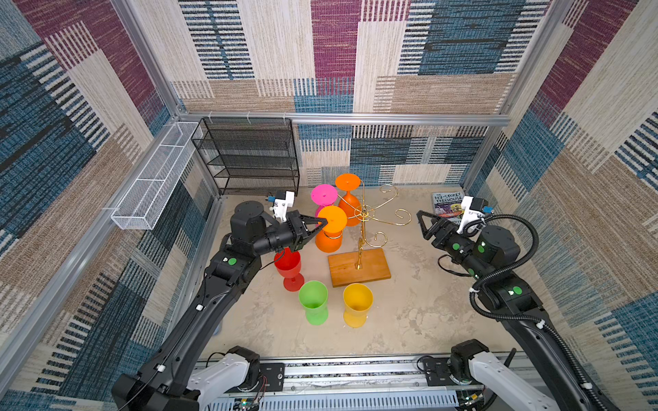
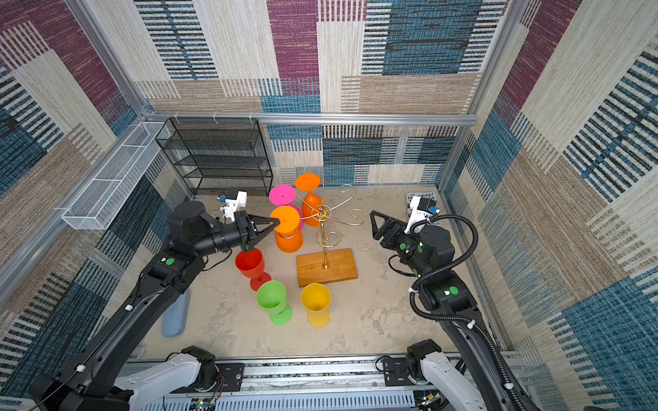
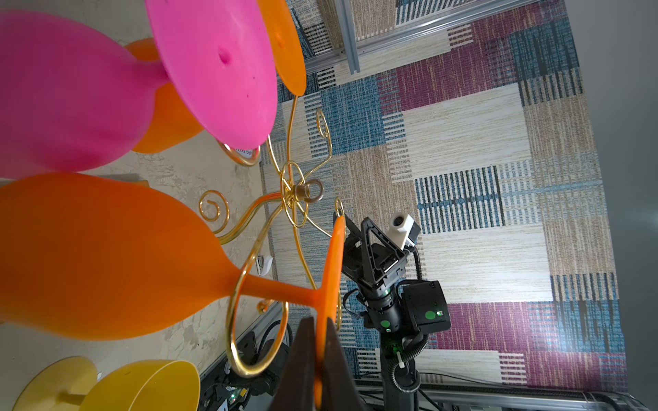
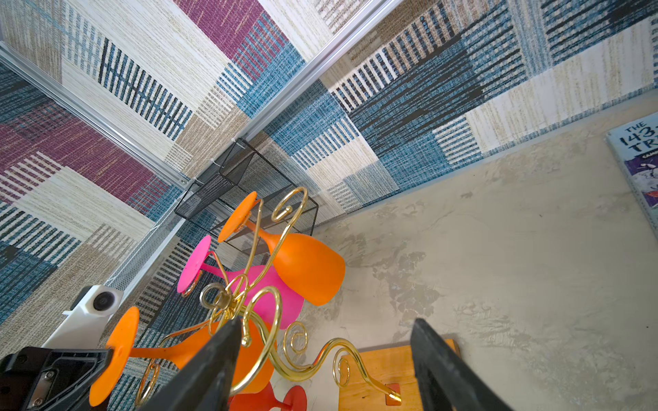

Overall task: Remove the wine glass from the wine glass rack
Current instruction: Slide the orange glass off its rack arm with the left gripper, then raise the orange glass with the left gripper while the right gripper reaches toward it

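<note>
Left gripper (image 1: pixel 323 223): clenched edge-on over the foot rim of the front orange wine glass (image 1: pixel 328 243). Hangs inverted with the stem inside a curled arm of the wine glass rack (image 1: pixel 356 267), bowl down, long axis near vertical. Lies directly ahead of the fingertips, with the rack post beyond. Judged next: withdraw outward along that arm, away from the post, keeping the foot level. Right gripper (image 1: pixel 422 226): released, well apart on the far side of the rack.

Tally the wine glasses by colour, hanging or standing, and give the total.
Orange wine glass: 2
Pink wine glass: 1
Red wine glass: 1
Green wine glass: 1
Yellow wine glass: 1
Total: 6
</note>
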